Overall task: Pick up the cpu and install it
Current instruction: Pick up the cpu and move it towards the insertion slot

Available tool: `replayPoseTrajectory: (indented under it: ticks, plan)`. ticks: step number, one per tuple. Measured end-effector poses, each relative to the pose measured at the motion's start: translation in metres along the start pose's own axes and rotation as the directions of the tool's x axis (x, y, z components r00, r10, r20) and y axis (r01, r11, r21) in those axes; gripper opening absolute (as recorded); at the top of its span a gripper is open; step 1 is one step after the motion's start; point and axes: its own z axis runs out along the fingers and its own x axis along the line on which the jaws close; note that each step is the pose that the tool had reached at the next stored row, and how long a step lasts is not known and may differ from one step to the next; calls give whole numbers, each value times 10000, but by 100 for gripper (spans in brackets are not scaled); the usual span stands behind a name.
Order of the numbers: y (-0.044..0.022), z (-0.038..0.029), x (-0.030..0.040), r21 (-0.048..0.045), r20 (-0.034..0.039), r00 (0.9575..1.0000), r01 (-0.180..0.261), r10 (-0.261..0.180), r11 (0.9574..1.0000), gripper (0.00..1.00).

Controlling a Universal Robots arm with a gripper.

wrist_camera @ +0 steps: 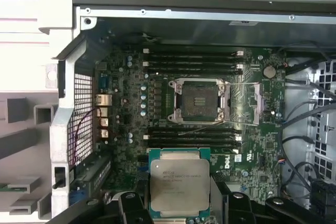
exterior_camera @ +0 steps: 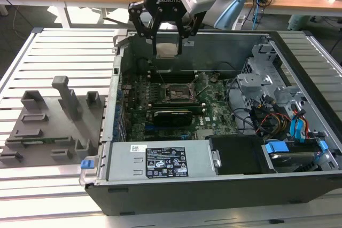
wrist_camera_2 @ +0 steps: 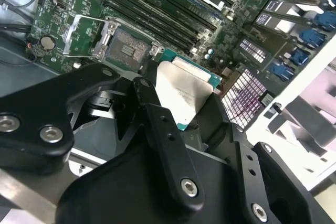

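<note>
My gripper point(exterior_camera: 167, 44) hangs over the back of the open computer case point(exterior_camera: 189, 80), shut on the cpu point(exterior_camera: 167, 49), a flat square chip with a silver metal top. Both wrist views show the cpu point(wrist_camera_2: 181, 90) point(wrist_camera: 178, 184) held level between black fingers point(wrist_camera_2: 157, 116). The motherboard socket point(exterior_camera: 179, 92) point(wrist_camera: 201, 99) point(wrist_camera_2: 126, 45) lies open below and a little ahead of the chip, nothing in it, with its metal load plate point(wrist_camera: 257, 103) swung aside. The chip is well above the board and touches nothing else.
Memory slots point(wrist_camera: 191, 59) flank the socket. A card point(exterior_camera: 172, 116) stands in front of it. Drive cages and cables point(exterior_camera: 278, 110) fill the case toward the exterior view's right, and the power supply point(exterior_camera: 160, 158) sits at its front. A grey fixture point(exterior_camera: 51, 124) rests on the slatted table.
</note>
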Motion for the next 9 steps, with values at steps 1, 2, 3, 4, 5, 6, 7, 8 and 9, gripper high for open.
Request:
replayPoseTrajectory:
  ticks: [1, 2, 3, 4, 5, 6, 7, 8, 9]
  plan:
    - [3, 8, -11, -1, 0, 10000, 0, 0, 10000, 54]
    - [6, 18, -27, -1, 0, 10000, 0, 0, 10000, 54]
    - [8, 25, -38, 0, 0, 10000, 0, 0, 10000, 54]
    - [11, 33, -50, 0, -1, 10000, -1, 1, 10000, 54]
    - [13, 41, -62, 0, 0, 10000, -1, 1, 10000, 54]
    - [18, 56, -83, 0, 0, 10000, -1, 1, 10000, 54]
    - [21, 64, -96, -1, 0, 10000, -1, 1, 10000, 54]
    - [24, 73, -108, -1, 0, 10000, -1, 1, 10000, 54]
    - [27, 82, -122, -1, 0, 10000, -1, 1, 10000, 54]
